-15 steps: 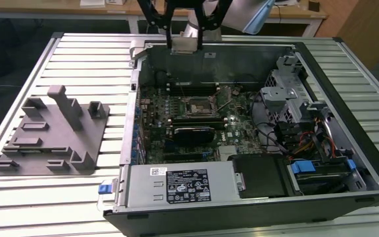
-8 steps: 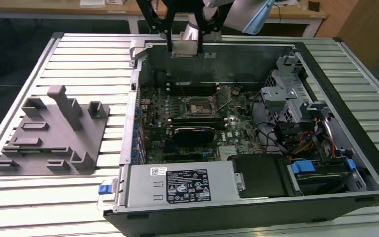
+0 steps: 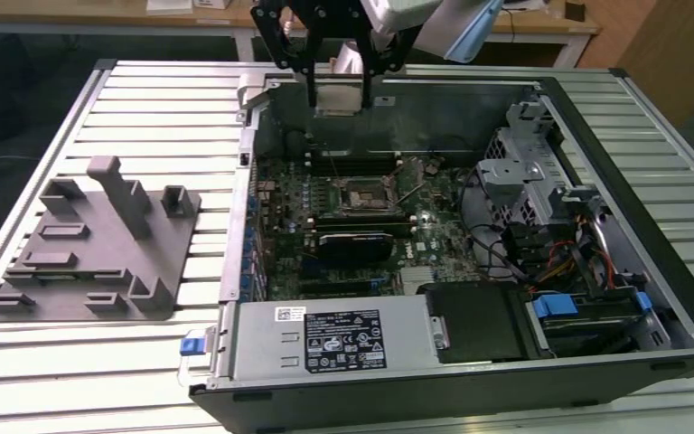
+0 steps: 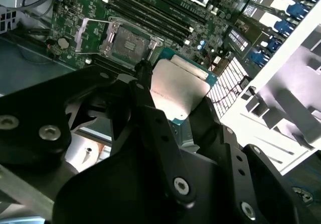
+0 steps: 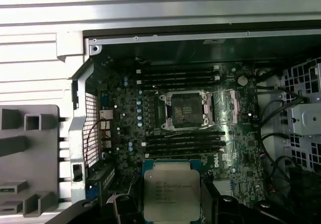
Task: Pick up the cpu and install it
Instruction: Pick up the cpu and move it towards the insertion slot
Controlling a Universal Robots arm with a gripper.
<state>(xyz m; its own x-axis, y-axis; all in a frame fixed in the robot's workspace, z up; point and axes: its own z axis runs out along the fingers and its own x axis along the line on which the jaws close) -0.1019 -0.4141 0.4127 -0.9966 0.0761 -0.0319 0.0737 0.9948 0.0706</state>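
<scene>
pinching the flat square silver-topped cpu [image 5: 172,194], the black gripper [image 3: 340,98] is held over the open dark pc case [image 3: 444,117]; pickup done, black-framed socket [image 5: 184,108] not yet filled.

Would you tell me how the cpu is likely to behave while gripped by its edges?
The cpu looks a thin, rigid plate, so probably stiff and light. Its smooth metal top suggests it may slip in the end effector.

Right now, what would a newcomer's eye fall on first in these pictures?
The black gripper holding the silvery cpu in the air over the open computer case. On the green board below, the socket sits open. A grey fixture stands on the slatted table at the exterior view's left.
</scene>
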